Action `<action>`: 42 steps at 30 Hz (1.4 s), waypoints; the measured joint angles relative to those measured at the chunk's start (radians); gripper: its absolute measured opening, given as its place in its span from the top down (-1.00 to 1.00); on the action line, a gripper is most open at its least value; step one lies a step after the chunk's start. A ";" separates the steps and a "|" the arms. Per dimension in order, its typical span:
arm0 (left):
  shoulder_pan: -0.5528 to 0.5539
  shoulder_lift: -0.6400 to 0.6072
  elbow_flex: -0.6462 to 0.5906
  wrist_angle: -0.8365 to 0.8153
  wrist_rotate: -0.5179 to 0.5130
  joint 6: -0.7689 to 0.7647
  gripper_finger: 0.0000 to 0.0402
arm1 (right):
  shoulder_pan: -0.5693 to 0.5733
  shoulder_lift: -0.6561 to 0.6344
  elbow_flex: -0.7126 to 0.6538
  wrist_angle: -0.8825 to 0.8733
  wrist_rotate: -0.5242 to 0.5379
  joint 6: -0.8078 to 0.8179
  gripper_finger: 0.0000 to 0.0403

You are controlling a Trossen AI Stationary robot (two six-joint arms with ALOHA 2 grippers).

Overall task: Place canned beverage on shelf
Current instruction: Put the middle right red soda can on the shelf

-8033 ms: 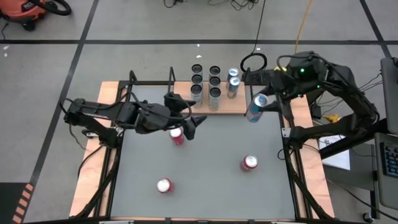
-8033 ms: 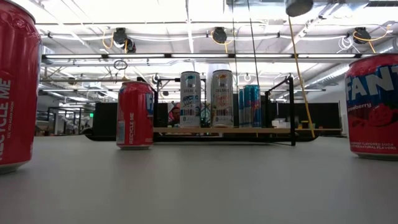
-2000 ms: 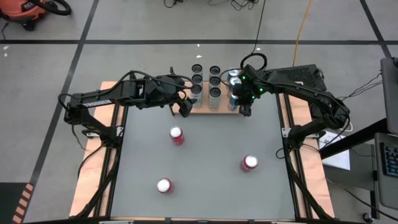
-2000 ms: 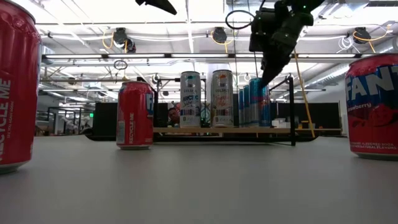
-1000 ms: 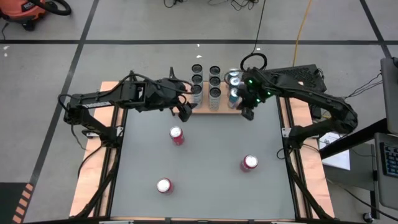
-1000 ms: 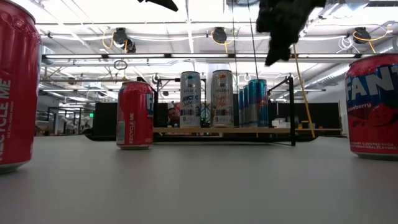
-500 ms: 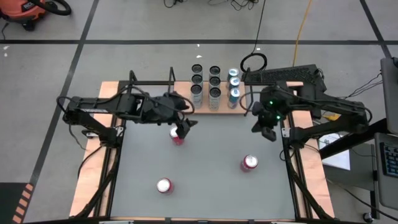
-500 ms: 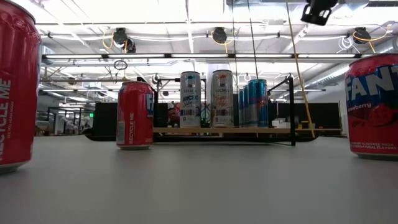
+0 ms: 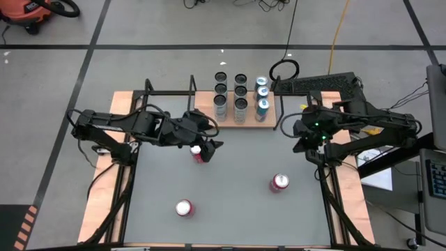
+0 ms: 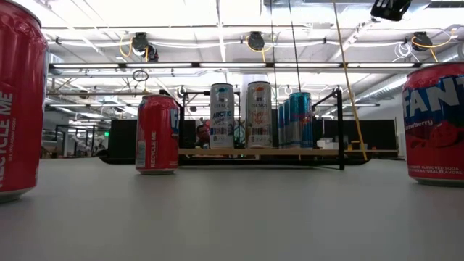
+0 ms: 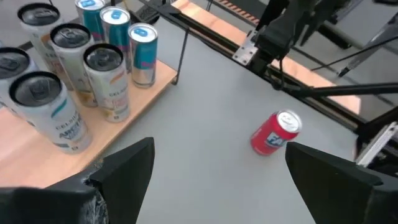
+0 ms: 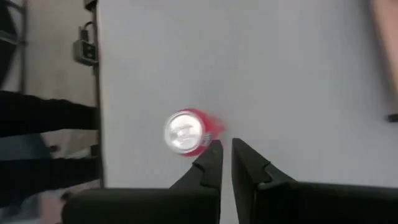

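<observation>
The shelf [image 9: 203, 103] stands at the table's far edge; several tall cans [image 9: 240, 96] stand upright on it, silver ones and a column of blue ones [image 9: 262, 95]. Three red cans stand on the grey tabletop: one [image 9: 199, 154] near the middle, one [image 9: 279, 183] to the right, one [image 9: 183, 208] near the front. My left gripper [image 9: 209, 145] hovers open just right of the middle red can and well above it. My right gripper [image 9: 307, 145] is shut and empty at the table's right edge, high up; its wrist view looks down on the right red can [image 12: 186, 132].
Black rod frames [image 10: 338, 127] rise at the shelf's ends. Wooden strips and the arms' black mounts [image 9: 122, 150] run along both table sides. The low view shows red cans close at left [image 10: 20, 101] and right [image 10: 435, 123]. Bare tabletop lies between the cans.
My right gripper, shut, has drawn away from the blue cans on the shelf toward the table's right edge and nearer, and is lower than before. My left gripper, open, has sunk a little, over the middle red can. The red cans have stayed put; the blue can my right gripper held now stands on the shelf.
</observation>
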 joint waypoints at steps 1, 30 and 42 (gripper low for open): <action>0.000 0.000 0.000 0.001 0.000 -0.018 -0.81 | 0.006 -0.009 -0.003 0.003 0.021 -0.008 1.00; -0.054 0.004 0.000 -0.097 0.031 0.040 -0.81 | 0.254 0.154 -0.061 0.097 0.191 0.325 -0.97; -0.057 0.004 0.000 -0.158 0.060 0.052 -0.81 | 0.397 0.158 -0.313 0.361 0.181 0.515 -0.96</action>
